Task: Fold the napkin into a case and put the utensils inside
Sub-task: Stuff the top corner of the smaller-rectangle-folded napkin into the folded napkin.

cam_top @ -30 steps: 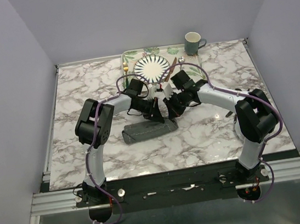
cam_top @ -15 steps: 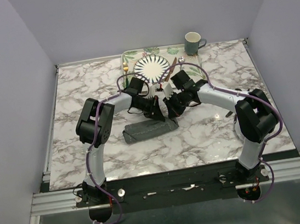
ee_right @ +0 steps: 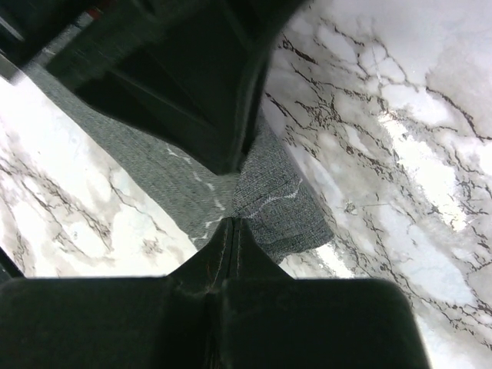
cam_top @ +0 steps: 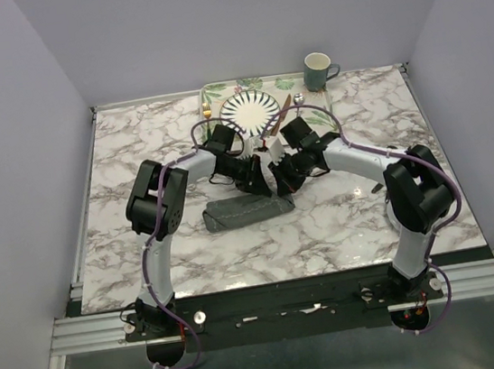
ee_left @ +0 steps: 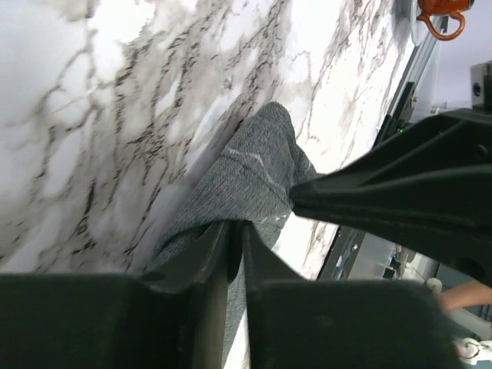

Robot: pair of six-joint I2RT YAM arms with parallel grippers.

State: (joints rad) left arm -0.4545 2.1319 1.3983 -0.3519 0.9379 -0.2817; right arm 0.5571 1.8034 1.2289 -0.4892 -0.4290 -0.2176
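Right gripper (ee_right: 233, 221) clamped tight, nipping one end of the dark grey cloth napkin (cam_top: 237, 213)! Left gripper (ee_left: 234, 224) meets it head-on, a thin slit between its fingers and cloth at the tips. Gripping or not, can't tell. The napkin lies as a long narrow fold on the white marble table (cam_top: 134, 154), nearer the arms' bases than the striped round plate (cam_top: 251, 109).
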